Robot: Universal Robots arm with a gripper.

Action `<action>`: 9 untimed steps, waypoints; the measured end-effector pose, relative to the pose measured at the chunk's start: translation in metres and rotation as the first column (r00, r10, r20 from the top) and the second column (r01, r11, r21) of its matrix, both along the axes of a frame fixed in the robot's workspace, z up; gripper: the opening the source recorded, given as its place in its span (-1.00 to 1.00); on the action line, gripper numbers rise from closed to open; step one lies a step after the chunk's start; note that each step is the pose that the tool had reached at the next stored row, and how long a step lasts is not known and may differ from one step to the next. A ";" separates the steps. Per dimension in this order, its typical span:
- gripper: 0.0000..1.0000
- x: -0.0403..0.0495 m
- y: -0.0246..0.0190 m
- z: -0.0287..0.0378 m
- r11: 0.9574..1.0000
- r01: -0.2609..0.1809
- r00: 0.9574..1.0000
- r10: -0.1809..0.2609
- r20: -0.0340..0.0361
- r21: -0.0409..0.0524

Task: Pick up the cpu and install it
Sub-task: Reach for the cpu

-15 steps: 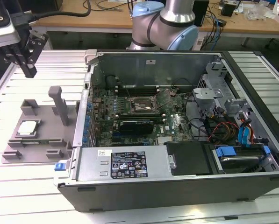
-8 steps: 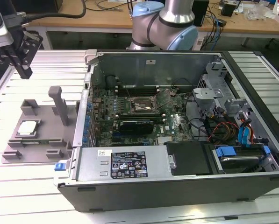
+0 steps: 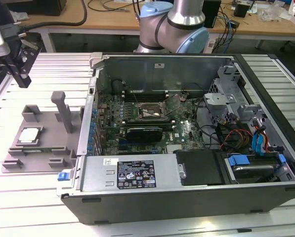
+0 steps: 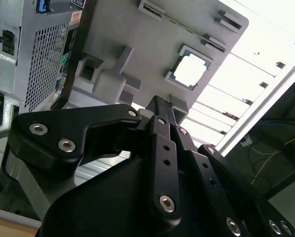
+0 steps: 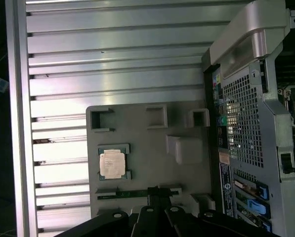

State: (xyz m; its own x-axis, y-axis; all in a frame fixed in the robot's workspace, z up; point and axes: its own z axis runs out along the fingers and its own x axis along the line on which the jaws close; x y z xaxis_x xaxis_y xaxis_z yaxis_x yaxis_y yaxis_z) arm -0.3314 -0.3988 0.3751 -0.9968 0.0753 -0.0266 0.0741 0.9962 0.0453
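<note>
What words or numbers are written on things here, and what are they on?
Black sticker on the computer case, exterior view: white print, too small to read.
White sticker beside it: too small to read.
Top of the cpu, first wrist view: faint marks, too blurred to read.
So no text can be quoted.
</note>
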 end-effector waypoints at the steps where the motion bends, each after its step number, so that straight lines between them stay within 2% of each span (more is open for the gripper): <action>1: -0.79 -0.0004 0.0000 -0.0009 1.000 0.000 1.000 0.000 0.000 0.000; 9: -0.79 -0.0060 0.0000 -0.0084 1.000 0.000 1.000 0.000 0.000 0.000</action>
State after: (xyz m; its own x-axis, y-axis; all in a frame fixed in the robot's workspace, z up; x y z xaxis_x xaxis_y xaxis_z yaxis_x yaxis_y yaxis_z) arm -0.3374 -0.3988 0.3667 -0.9968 0.0753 -0.0267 0.0740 0.9962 0.0453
